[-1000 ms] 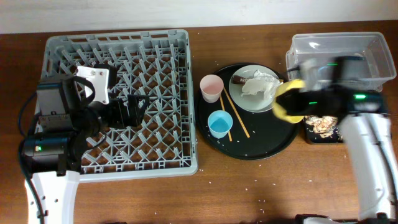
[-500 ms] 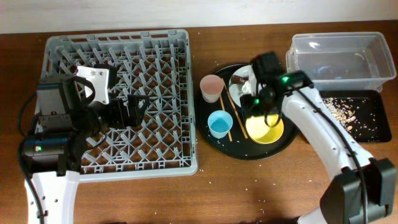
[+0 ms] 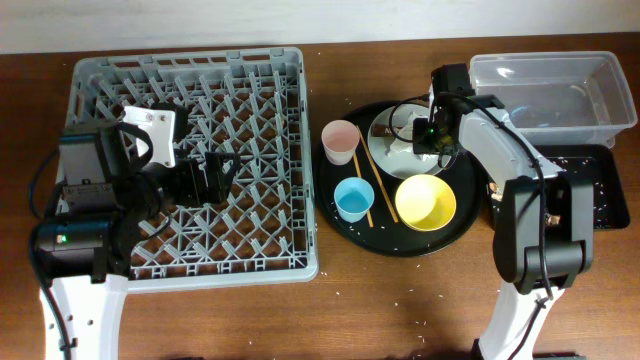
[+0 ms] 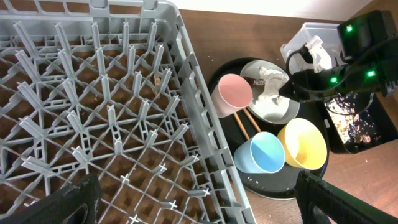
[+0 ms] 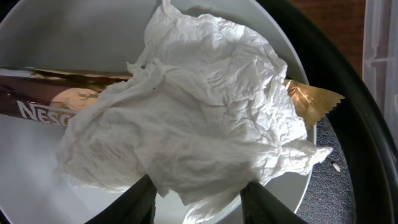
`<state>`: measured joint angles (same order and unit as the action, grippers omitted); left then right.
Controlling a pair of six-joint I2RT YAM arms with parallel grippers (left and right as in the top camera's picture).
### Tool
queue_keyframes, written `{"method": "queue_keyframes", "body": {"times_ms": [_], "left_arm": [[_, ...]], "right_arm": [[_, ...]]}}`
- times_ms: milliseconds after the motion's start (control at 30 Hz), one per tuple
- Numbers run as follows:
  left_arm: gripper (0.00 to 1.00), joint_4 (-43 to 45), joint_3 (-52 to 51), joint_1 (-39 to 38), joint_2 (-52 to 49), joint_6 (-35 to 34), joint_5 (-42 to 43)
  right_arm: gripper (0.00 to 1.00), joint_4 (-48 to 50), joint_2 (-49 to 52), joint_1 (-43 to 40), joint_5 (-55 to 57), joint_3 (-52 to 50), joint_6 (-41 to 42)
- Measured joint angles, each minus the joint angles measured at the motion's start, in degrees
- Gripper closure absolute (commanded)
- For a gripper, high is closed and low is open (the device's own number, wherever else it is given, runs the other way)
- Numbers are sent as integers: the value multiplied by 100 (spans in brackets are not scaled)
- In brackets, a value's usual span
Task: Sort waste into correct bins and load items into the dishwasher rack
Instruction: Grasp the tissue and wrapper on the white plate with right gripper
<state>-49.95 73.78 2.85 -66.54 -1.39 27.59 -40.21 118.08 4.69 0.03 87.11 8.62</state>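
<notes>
The crumpled white napkin [image 5: 186, 112] lies on the pale plate [image 5: 74, 37] over a brown-gold wrapper [image 5: 37, 106]. My right gripper [image 5: 199, 205] is open, its fingers either side of the napkin's near edge; it also shows in the overhead view [image 3: 430, 135]. The yellow bowl [image 3: 426, 200], pink cup [image 3: 340, 140], blue cup [image 3: 353, 198] and chopsticks [image 3: 378, 185] sit on the round black tray [image 3: 400, 245]. My left gripper [image 3: 205, 175] hangs open and empty over the grey rack [image 3: 190, 80].
The clear tub [image 3: 550, 90] stands at the back right. The shallow black tray [image 3: 605, 195] with beige scraps [image 4: 348, 124] lies in front of it, partly hidden by my right arm. Crumbs dot the table in front.
My right gripper carried the yellow bowl from over the shallow black tray to the round tray, let it go upright, and moved back over the plate and napkin. The left arm has not moved.
</notes>
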Motion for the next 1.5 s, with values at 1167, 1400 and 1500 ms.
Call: {"method": "queue_keyframes", "body": {"times_ms": [1167, 1400, 1500], "left_arm": [[1, -2, 0, 2, -2, 0, 0], [1, 0, 0, 0, -2, 0, 0], [1, 0, 0, 2, 0, 0, 0]], "right_arm": [[34, -1580, 743, 186, 341, 1873, -4970], [92, -879, 1016, 184, -13, 1147, -4992], [96, -728, 1008, 184, -50, 1117, -4931]]}}
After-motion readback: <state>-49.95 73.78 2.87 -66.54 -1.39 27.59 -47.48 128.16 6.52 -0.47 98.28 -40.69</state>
